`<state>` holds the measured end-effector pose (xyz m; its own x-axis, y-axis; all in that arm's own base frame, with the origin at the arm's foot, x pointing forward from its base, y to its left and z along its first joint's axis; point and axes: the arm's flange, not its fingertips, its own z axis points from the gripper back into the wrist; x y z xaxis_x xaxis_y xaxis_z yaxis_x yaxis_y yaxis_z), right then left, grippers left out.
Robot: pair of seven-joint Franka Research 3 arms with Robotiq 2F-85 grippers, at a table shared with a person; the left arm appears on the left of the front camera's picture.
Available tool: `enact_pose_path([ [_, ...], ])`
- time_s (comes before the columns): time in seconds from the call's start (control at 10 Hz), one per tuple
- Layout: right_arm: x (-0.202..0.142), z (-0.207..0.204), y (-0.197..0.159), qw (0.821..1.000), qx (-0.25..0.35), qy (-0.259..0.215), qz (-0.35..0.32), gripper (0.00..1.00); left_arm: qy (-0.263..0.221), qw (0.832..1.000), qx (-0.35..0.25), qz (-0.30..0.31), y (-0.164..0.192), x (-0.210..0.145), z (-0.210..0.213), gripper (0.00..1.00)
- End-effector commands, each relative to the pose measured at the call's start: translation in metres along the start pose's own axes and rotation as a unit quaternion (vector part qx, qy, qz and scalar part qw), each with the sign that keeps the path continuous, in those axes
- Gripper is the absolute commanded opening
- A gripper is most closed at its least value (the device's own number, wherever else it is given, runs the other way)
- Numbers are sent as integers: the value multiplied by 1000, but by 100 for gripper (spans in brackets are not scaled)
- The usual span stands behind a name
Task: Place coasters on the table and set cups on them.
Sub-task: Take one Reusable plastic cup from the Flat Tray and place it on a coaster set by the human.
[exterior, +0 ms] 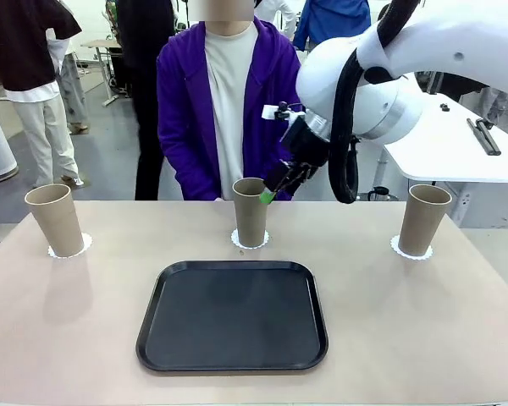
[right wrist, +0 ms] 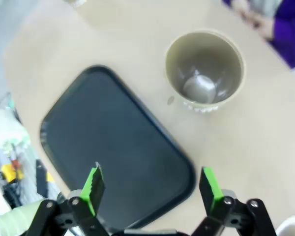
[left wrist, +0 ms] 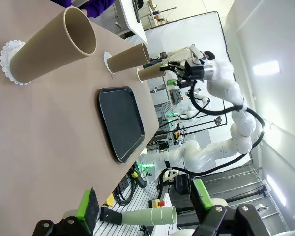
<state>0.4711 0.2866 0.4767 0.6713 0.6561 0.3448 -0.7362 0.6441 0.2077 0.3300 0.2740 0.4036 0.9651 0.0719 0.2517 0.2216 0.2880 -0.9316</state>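
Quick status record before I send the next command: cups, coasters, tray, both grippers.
cups: three, upright, in a row: left cup, middle cup, right cup
coasters: one under each cup: left coaster, middle coaster, right coaster
tray: black tray, empty, on the table in front of the middle cup
right gripper: open, empty, near the middle cup
left gripper: open, empty, away from the cups

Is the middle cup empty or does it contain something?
Empty: the right wrist view looks into the middle cup and shows its bare bottom.
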Motion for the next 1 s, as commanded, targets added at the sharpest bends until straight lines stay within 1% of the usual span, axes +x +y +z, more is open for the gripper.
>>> enact_pose_path([
  [0.0, 29, 12, 30, 997, -9, 66, -28, 100, -4, 1000, -3, -1, -2, 0, 2, 100],
  [0.2, 33, 12, 40, 993, -47, 95, -55, 100, -4, 1000, -3, -1, -2, 0, 2, 100],
  [0.3, 30, 15, 38, 990, -47, 112, -71, 100, -4, 1000, -3, -1, -2, 0, 2, 100],
  [0.4, 21, 16, 47, 995, -40, 76, -45, 100, -4, 1000, -3, -1, -2, 0, 2, 100],
  [0.9, 21, 16, 47, 995, -40, 76, -45, 100, -4, 1000, -3, -1, -2, 0, 2, 100],
])
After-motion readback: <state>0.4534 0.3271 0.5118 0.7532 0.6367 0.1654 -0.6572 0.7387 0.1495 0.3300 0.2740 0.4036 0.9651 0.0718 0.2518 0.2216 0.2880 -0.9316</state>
